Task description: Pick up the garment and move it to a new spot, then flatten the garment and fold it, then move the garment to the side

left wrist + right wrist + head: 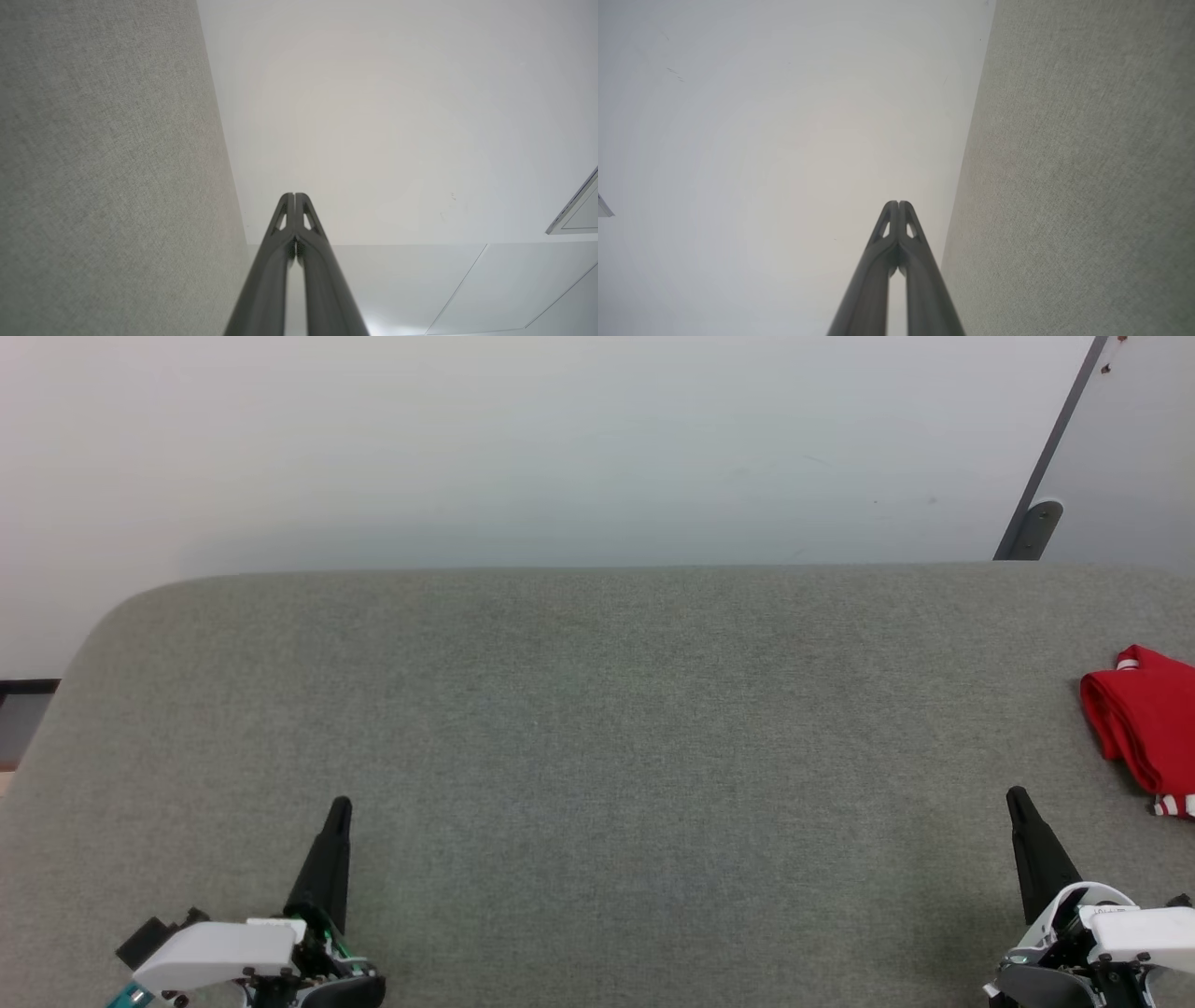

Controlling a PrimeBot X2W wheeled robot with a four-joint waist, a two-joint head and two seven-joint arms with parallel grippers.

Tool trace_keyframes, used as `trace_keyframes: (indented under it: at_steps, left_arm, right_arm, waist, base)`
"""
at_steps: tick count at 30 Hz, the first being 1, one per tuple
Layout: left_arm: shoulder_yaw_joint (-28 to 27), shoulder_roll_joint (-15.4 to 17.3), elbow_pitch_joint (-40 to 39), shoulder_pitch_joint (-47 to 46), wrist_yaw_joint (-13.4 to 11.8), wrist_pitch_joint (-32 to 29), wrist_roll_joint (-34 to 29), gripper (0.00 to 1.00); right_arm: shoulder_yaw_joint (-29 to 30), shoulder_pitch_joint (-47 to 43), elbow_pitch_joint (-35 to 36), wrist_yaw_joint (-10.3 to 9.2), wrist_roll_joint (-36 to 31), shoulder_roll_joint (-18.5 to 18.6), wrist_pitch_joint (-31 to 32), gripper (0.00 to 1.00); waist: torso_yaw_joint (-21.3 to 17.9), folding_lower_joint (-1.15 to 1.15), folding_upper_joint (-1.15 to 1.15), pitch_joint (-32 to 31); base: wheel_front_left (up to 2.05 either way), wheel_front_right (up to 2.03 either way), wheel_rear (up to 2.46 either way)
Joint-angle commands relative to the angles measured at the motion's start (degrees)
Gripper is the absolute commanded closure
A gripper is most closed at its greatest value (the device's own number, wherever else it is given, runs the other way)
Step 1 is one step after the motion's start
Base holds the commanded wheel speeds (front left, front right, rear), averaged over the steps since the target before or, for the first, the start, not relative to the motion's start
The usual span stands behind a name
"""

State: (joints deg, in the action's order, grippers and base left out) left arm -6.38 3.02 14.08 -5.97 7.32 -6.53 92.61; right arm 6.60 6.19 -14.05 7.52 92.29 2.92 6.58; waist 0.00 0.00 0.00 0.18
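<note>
While both claws sit empty with fingers pressed together — the left claw [340, 805] low at the left of the grey table [597, 728], the right claw [1016, 796] low at its right — the red garment [1144, 714] lies folded over on the table's right side, cut off by the head view's border. A careless sweep of the right claw could snag it and undo the fold. One garment, two claws, one table.
</note>
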Motion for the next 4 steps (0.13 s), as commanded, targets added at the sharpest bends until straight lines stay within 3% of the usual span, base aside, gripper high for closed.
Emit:
trace_keyframes:
  at_steps: [1, 4]
  left_arm:
    - [-0.2, -0.1, 0.1, -0.6, 0.3, -0.1, -0.3, 1.00]
    - [-0.2, -0.1, 0.1, -0.6, 0.3, -0.1, -0.3, 1.00]
  right_arm:
    - [-0.1, 0.1, 0.0, -0.06, 0.2, -0.2, 0.1, 1.00]
    - [-0.1, 0.1, 0.0, -0.06, 0.2, -0.2, 0.1, 1.00]
  waist:
    - [0.0, 0.00, 0.00, 0.0]
    - [0.0, 0.00, 0.00, 0.0]
  base:
    - [0.00, 0.00, 0.00]
    - [0.00, 0.00, 0.00]
